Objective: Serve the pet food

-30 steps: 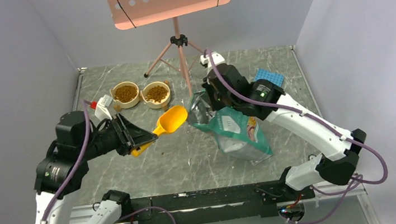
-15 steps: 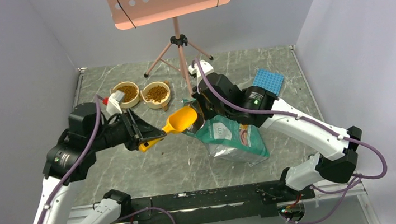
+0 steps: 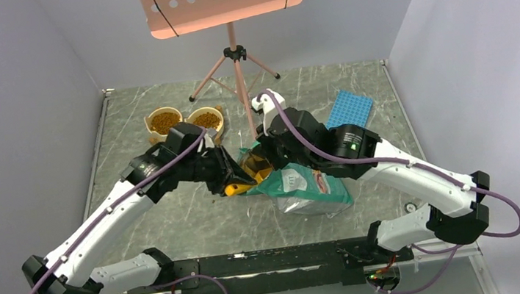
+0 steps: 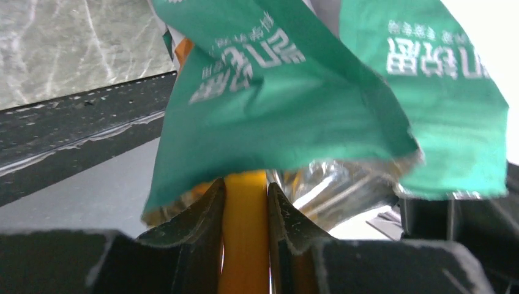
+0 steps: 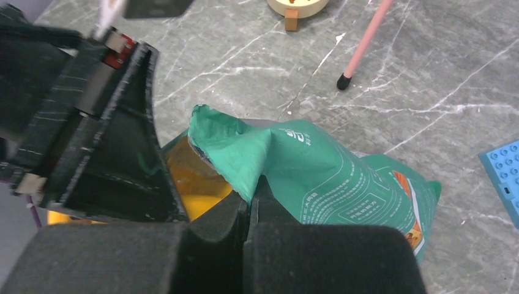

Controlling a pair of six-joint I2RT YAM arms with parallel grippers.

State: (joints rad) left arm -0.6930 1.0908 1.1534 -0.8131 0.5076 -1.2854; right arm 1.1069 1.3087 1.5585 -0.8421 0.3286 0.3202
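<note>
Brown pet food (image 3: 164,119) fills two cream bowls (image 3: 149,124) at the back left. A teal-green bag (image 3: 306,186) lies at mid-table. My right gripper (image 3: 267,159) is shut on the edge of its torn mouth and holds it open; the pinch shows in the right wrist view (image 5: 253,196). My left gripper (image 3: 237,179) is shut on the handle of a yellow scoop (image 4: 245,233). The scoop's head (image 5: 196,184) is inside the bag's mouth, under the teal flap (image 4: 275,104). Any pet food inside the bag is hidden.
A pink music stand's tripod (image 3: 235,54) stands behind the bag, one leg (image 5: 367,40) ending close to it. A blue studded plate (image 3: 349,109) lies at the back right. Grey walls close in both sides.
My left arm has swung right and pushed the scoop from open air into the bag's mouth. The right gripper has shifted the bag's mouth slightly left and nearer.
</note>
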